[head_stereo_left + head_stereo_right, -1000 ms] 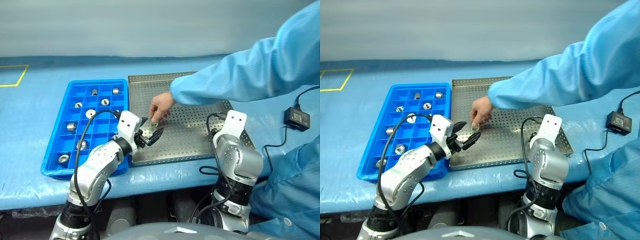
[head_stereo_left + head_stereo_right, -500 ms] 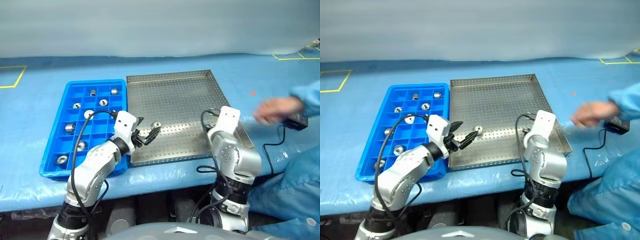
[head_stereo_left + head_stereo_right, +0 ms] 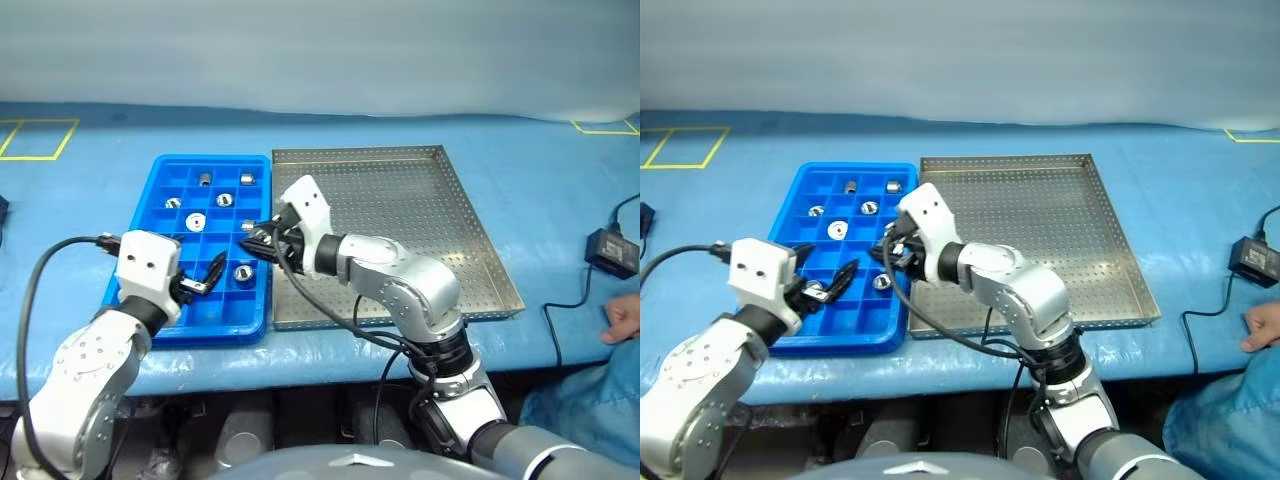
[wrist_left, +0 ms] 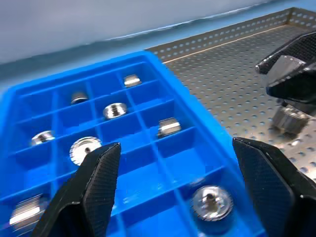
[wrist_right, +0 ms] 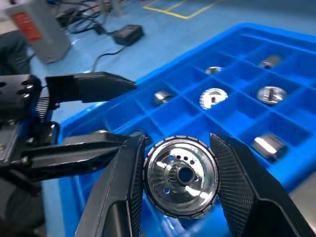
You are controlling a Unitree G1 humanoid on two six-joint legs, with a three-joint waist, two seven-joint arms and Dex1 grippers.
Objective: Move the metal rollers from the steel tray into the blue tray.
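The blue tray [image 3: 215,333] lies left of the steel tray [image 3: 420,220], and several metal rollers [image 3: 224,200] sit in its compartments. My right arm reaches across to the left, and my right gripper [image 3: 262,241] hangs over the blue tray's right edge. It is shut on one metal roller [image 5: 181,177], a shiny ring with a central hole, clamped between both fingers. My left gripper [image 3: 203,277] stands open over the near part of the blue tray, close to a roller [image 3: 243,272], with nothing between its fingers [image 4: 98,182].
A person's hand [image 3: 622,320] rests at the table's right edge above a blue sleeve [image 3: 580,420]. A black power adapter [image 3: 611,250] with its cable lies right of the steel tray. Yellow tape marks [image 3: 40,125] cross the blue table cover at the far left.
The person's arm pulled back from the steel tray to the right. My right gripper swung left over to the blue tray with a roller in it. My left gripper moved left over the blue tray.
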